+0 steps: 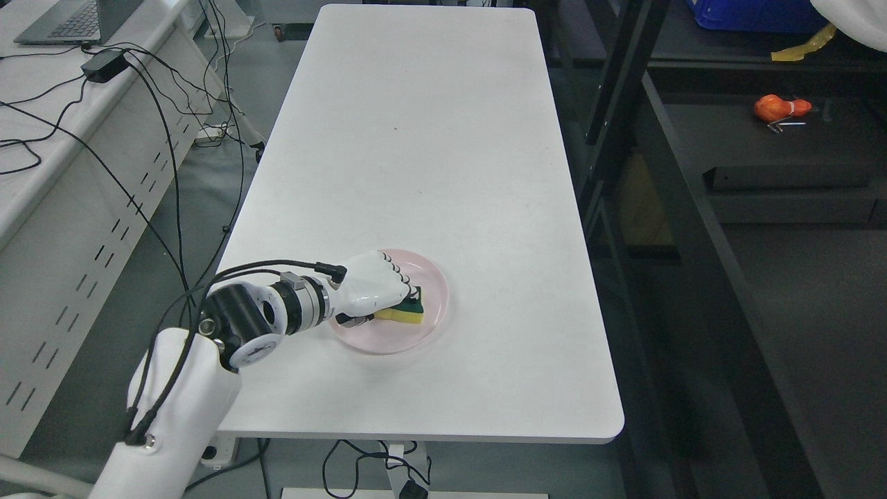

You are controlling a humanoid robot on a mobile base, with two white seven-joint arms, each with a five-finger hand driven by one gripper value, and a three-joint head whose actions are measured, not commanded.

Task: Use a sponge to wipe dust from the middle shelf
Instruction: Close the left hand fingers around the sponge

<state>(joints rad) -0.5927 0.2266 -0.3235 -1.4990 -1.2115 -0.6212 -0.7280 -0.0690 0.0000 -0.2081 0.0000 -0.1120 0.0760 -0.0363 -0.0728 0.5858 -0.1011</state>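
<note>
From the lower left the white arm reaches in, and the left robot hand [371, 287] has its fingers curled down over the yellow-and-green sponge [404, 312], gripping it. The sponge sits in a pink plate [433, 277] on the white surface [429, 138]. Dark shelving [693, 208] stands to the right.

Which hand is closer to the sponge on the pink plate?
Left. The left hand lies over the sponge on the pink plate, fingers curled on it. The right hand is out of view.
</note>
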